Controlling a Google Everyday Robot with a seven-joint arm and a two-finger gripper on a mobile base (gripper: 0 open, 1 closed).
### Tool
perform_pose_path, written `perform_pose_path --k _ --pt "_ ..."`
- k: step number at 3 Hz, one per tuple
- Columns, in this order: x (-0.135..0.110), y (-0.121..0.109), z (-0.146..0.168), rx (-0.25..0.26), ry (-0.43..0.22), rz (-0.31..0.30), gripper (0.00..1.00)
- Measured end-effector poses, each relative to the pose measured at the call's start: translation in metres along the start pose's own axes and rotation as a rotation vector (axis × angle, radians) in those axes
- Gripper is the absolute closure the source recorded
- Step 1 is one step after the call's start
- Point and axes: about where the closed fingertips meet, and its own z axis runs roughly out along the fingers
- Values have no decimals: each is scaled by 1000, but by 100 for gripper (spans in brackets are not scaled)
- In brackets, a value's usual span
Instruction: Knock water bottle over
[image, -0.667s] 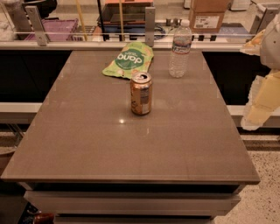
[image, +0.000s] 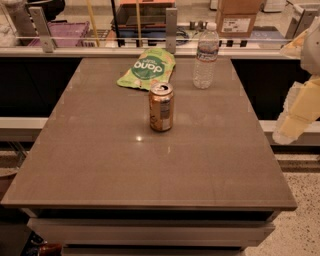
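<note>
The water bottle (image: 205, 56), clear ribbed plastic with a white cap and a pale label, stands upright near the far right edge of the brown table (image: 150, 170). An orange-copper soda can (image: 161, 107) stands upright in the middle of the table, in front and to the left of the bottle. My gripper (image: 286, 131) is on the pale arm at the right edge of the view. It is off the table's right side, about level with the bottle's top and well apart from it.
A green snack bag (image: 147, 68) lies flat at the far side of the table, left of the bottle. A rail with posts (image: 171, 24) runs behind the table, with a cardboard box (image: 239, 17) beyond it. Speckled floor (image: 305, 220) shows at the right.
</note>
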Motion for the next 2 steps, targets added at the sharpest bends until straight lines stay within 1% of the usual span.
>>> perform_pose_path --k 1,2 --pt "-1 -9 -4 68 -47 97 0" --pt "-2 -21 -4 139 -111 201 0"
